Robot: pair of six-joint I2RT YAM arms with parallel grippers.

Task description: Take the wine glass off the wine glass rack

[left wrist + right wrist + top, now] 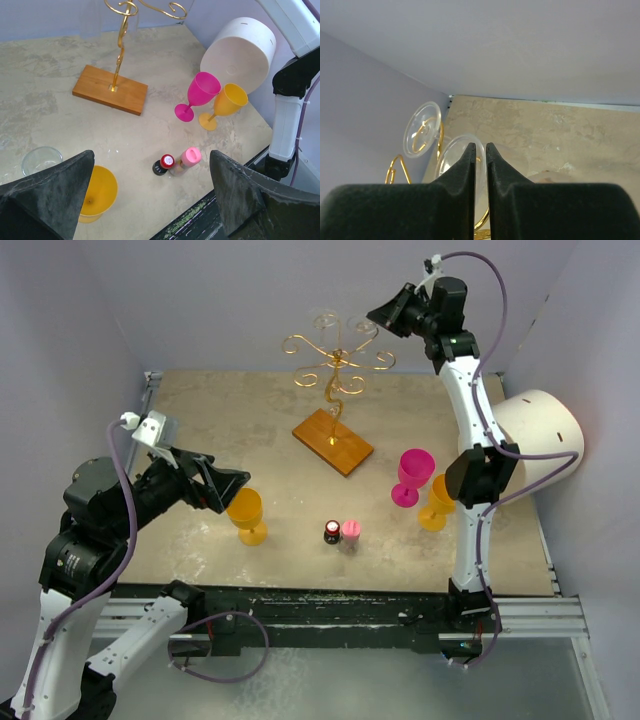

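The wine glass rack (pixel 335 362) stands towards the back of the table (pixel 200 420), a thin gold wire stem with curled scroll arms rising from a flat brown wooden base (pixel 333 441). Clear glasses hang among the scrolls at its top. The wine glass (pixel 450 152) is see-through, with a round rim, and a second clear glass (pixel 422 129) hangs just beside it.

The right arm (pixel 470 410) stretches up and forward, its wrist bent towards the top right of the rack. The right gripper (pixel 480 150) is drawn nearly together, only a thin slit left between its black fingers (pixel 462 175), and they pinch the wine glass.

The left gripper (pixel 222 485) is held high at the near left, spread wide and holding nothing, well above a yellow glass (pixel 246 516).
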